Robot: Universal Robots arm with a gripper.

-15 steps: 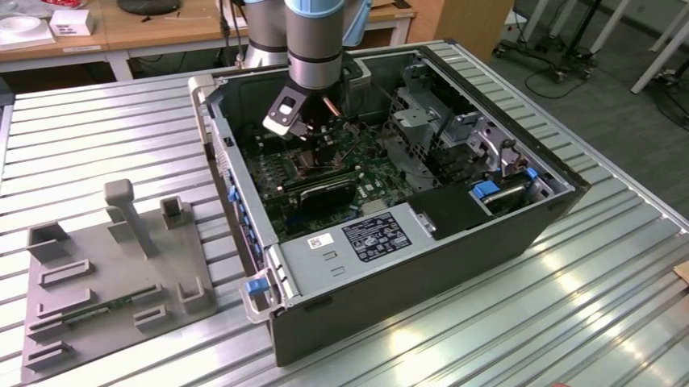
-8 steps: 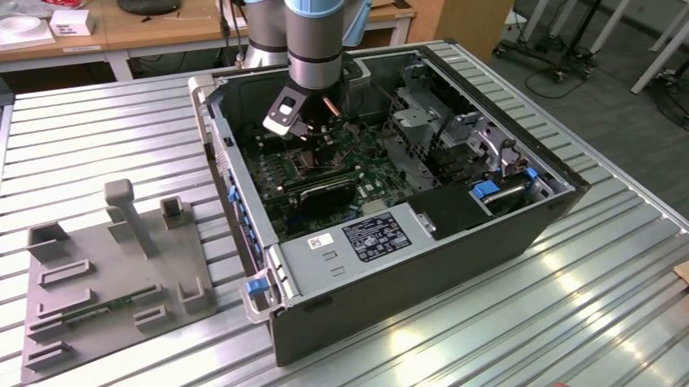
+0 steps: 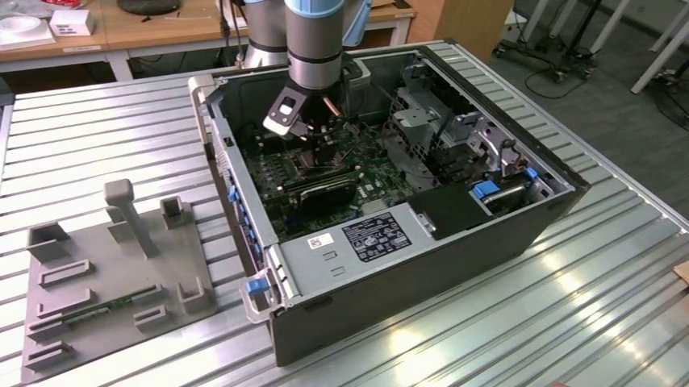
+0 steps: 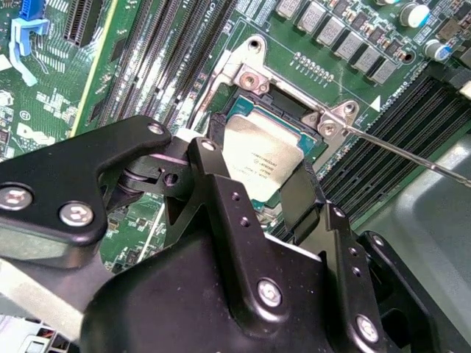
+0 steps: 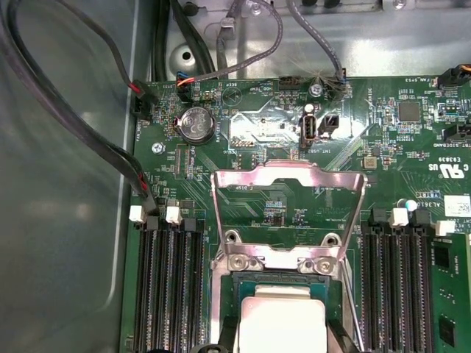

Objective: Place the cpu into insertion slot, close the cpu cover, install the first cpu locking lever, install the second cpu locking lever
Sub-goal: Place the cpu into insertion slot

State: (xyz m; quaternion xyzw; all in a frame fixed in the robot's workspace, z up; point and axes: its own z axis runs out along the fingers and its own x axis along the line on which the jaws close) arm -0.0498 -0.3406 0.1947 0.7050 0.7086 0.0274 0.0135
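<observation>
In both wrist views my gripper (image 4: 257, 180) (image 5: 283, 342) is shut on the cpu (image 4: 263, 158) (image 5: 283, 320), a black finger on each of two opposite sides. The silver-faced chip sits level over the insertion slot (image 4: 293, 104) (image 5: 237, 293), at or just above its seat; I cannot tell whether they touch. The cpu cover (image 5: 288, 173) is swung open, lying back from its hinge (image 4: 254, 77). A thin locking lever (image 4: 401, 152) (image 5: 352, 316) stands loose beside the socket. In the exterior view the gripper (image 3: 306, 133) reaches down into the open computer case (image 3: 517, 234).
Black memory slots (image 5: 169, 287) (image 5: 397, 287) flank the socket. Cables (image 5: 88, 125) run along the case wall near a coin battery (image 5: 196, 123). A grey fixture plate (image 3: 108, 274) lies on the ribbed metal table (image 3: 560, 314) at the exterior view's left.
</observation>
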